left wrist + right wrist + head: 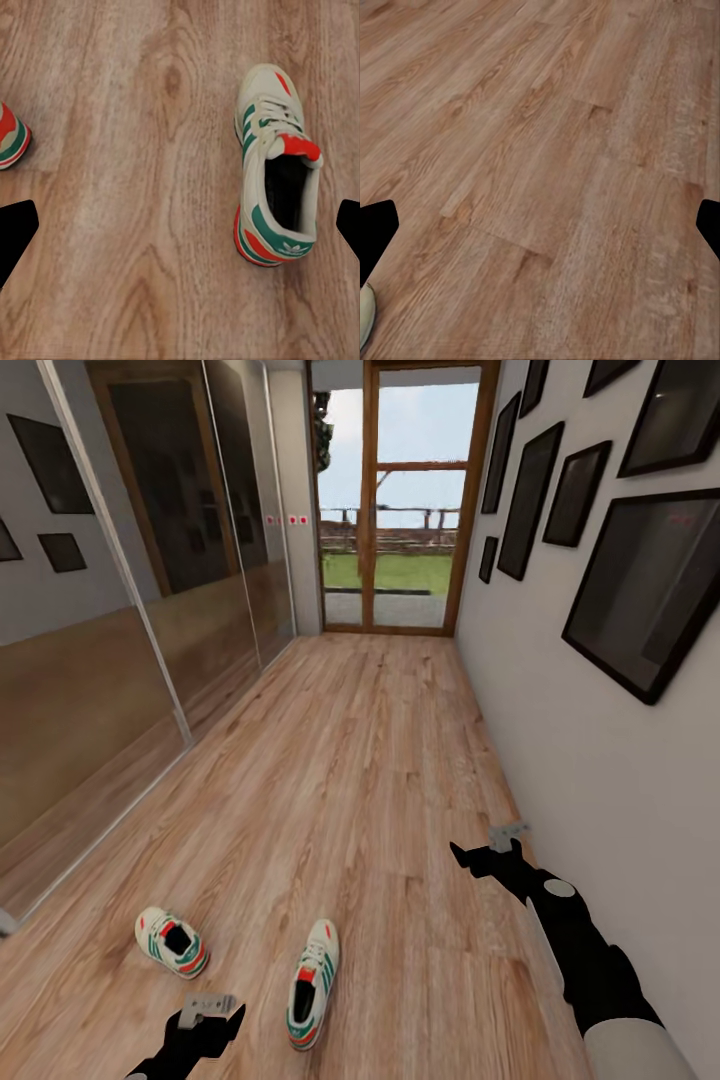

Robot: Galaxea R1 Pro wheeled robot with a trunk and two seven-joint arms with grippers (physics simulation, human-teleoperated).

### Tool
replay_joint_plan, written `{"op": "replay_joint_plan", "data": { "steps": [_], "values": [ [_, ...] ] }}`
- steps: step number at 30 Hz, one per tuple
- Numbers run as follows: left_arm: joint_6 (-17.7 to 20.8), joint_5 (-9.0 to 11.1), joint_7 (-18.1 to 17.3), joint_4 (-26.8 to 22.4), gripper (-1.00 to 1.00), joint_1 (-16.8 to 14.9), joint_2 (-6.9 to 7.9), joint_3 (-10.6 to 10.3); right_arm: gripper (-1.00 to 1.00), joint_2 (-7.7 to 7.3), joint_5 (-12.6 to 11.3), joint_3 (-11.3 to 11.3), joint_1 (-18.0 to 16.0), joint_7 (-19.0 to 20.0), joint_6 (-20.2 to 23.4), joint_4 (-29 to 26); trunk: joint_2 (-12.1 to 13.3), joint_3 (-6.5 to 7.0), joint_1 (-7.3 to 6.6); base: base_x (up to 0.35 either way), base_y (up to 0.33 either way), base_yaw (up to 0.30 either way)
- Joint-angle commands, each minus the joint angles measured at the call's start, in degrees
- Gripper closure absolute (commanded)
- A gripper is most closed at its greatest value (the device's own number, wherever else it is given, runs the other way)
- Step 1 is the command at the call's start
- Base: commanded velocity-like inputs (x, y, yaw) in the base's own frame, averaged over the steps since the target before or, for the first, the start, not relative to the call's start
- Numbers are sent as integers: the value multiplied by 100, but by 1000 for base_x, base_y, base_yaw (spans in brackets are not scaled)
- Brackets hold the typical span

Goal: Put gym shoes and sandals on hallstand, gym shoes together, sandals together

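Observation:
Two off-white gym shoes with green stripes lie apart on the corridor floor (380,760). One gym shoe (172,942) is at the lower left and the other (312,983) to its right, toe pointing away. My left gripper (212,1015) hangs open between and just in front of them. In the left wrist view the right-hand shoe (274,165) lies off to one side of the open left gripper (180,225), and the other shoe's heel (11,139) peeks in at the edge. My right gripper (487,850) (540,225) is open over bare planks. The sandals and the hallstand are out of view.
Mirrored sliding doors (150,610) line the left side. The right wall (560,760), hung with black framed pictures (650,580), runs close beside my right arm. A glass door (400,500) closes the far end. Wood planks stretch between.

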Motion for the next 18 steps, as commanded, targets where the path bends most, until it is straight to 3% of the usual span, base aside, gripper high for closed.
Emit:
{"op": "replay_joint_plan", "data": {
  "steps": [1,18],
  "values": [
    [-21,-51,-42,3,-100,-6,-5,47,-100,3,57,-14,-3,45,20,-8,-2,-5,1,157,-17,0],
    [-23,-49,-37,6,-100,-4,-7,58,-100,4,50,-6,-3,45,12,-2,-2,-5,1,171,-88,0]
  ]
}}
